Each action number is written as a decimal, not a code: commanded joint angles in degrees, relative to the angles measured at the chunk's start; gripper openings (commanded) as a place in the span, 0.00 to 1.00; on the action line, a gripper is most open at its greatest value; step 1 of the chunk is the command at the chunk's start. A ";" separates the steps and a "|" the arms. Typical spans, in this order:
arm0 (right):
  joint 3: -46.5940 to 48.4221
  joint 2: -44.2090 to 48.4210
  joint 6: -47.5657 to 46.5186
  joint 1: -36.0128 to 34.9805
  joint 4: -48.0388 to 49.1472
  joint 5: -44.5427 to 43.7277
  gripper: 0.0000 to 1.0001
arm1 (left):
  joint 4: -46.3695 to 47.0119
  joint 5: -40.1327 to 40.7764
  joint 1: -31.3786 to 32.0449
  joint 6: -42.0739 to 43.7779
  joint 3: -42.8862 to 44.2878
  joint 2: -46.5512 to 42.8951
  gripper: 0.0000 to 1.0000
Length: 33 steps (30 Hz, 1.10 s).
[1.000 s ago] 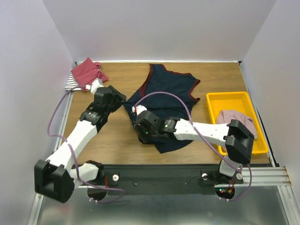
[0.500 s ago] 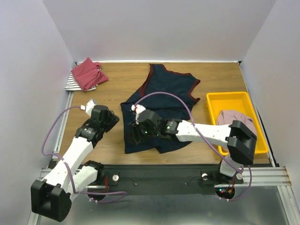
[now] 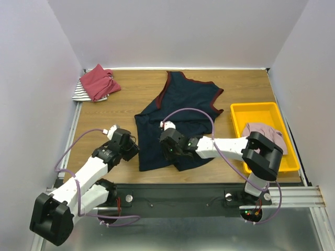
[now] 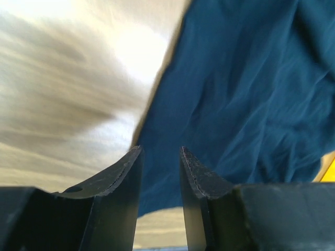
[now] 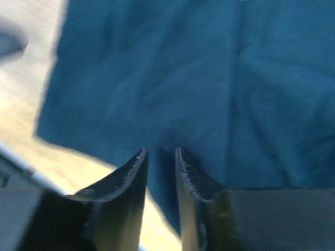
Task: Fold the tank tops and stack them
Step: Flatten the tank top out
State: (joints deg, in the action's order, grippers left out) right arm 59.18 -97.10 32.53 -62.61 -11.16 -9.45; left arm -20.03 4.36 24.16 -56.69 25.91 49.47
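Observation:
The large navy tank top (image 3: pixel 180 102) with maroon trim lies spread flat mid-table, its hem toward the near edge. My left gripper (image 3: pixel 134 150) hovers at the hem's left edge. In the left wrist view the gripper (image 4: pixel 160 151) has its jaws a little apart and empty, with navy cloth (image 4: pixel 246 89) just beyond. My right gripper (image 3: pixel 166 150) is low over the lower part of the navy top. In the right wrist view the gripper (image 5: pixel 160 151) shows a narrow gap, with navy cloth (image 5: pixel 172 78) under the tips. A red top (image 3: pixel 98 81) lies on a striped one (image 3: pixel 78 94) at the far left. A pale pink top (image 3: pixel 264 133) lies in the tray.
The yellow plastic tray (image 3: pixel 256 107) stands at the right. White walls enclose the table on three sides. A black rail runs along the near edge (image 3: pixel 172 194). Purple cables loop off both arms.
My left arm has pulled back from the navy top's left corner to its near-left edge. The navy top's lower left part was spread out leftward. My right gripper then shifted slightly right.

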 commanded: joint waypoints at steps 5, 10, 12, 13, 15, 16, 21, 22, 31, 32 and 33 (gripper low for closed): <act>-1.17 -3.88 -0.63 5.74 1.75 -3.47 0.23 | 0.43 -0.40 8.35 -5.63 -0.69 2.11 0.50; -1.96 -4.24 -1.07 7.94 2.02 -3.73 0.18 | 1.14 -1.54 12.22 -6.94 -1.82 3.52 0.51; -2.75 -4.15 -0.89 8.56 2.19 -3.82 0.17 | 1.22 -1.72 12.84 -7.56 -2.27 3.88 0.51; -3.10 -3.89 -0.81 9.17 2.28 -3.82 0.17 | 1.22 -1.81 13.27 -7.74 -2.44 4.22 0.51; -3.72 -3.80 -0.63 9.70 2.54 -3.91 0.15 | 1.57 -2.07 13.63 -8.18 -2.45 4.67 0.51; -4.15 -3.71 -0.54 9.96 2.72 -3.73 0.15 | 1.57 -2.25 14.07 -8.26 -2.27 5.28 0.51; -5.04 -3.80 -0.10 10.31 3.33 -3.99 0.13 | -0.09 -2.34 15.56 -8.61 -1.39 6.25 0.48; -5.30 -3.89 -0.10 10.58 3.51 -4.08 0.12 | -0.36 -1.99 15.82 -8.62 -1.30 6.34 0.46; -7.06 -3.18 0.60 12.16 4.48 -4.43 0.10 | -0.45 -2.60 16.35 -7.92 -0.86 10.29 0.35; -7.23 -3.01 0.51 12.33 4.57 -4.52 0.10 | -0.36 -2.60 16.35 -7.91 -0.69 10.29 0.35; -7.41 -3.09 0.60 12.42 4.65 -4.52 0.10 | -0.53 -2.52 16.44 -7.83 -0.51 10.38 0.35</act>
State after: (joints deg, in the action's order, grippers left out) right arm 54.22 -100.01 33.34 -51.44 -3.90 -11.03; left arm -19.14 1.61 39.94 -64.75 24.10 59.57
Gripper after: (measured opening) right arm 0.100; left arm 0.358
